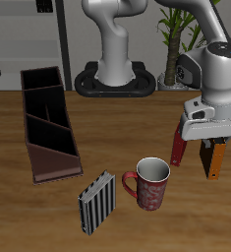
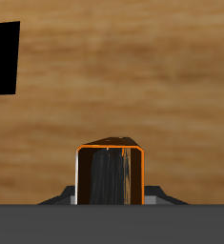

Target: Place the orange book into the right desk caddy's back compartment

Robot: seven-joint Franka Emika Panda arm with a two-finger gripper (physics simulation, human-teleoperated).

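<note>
Gripping the orange book (image 1: 214,158) by its upper end, the claw (image 1: 211,140) holds it upright above the bench (image 1: 28,221), near the edge opposite the right desk caddy (image 1: 46,126). The claw's fingers pinch the book's broad covers, and the wrist view shows its orange-rimmed edge (image 2: 110,173) hanging straight down between them. The book is slim, orange along the spine, with a greyish sheen on the end seen from above. A dark red book (image 1: 177,144) stands just beside it. To do the carry well, the arm likely needs to lift enough to clear the red mug (image 1: 149,182) and the grey striped block (image 1: 97,202), cross the bench, and line the book's narrow edge with the back compartment (image 1: 41,79), the square section at the caddy's far end, before lowering and releasing.
</note>
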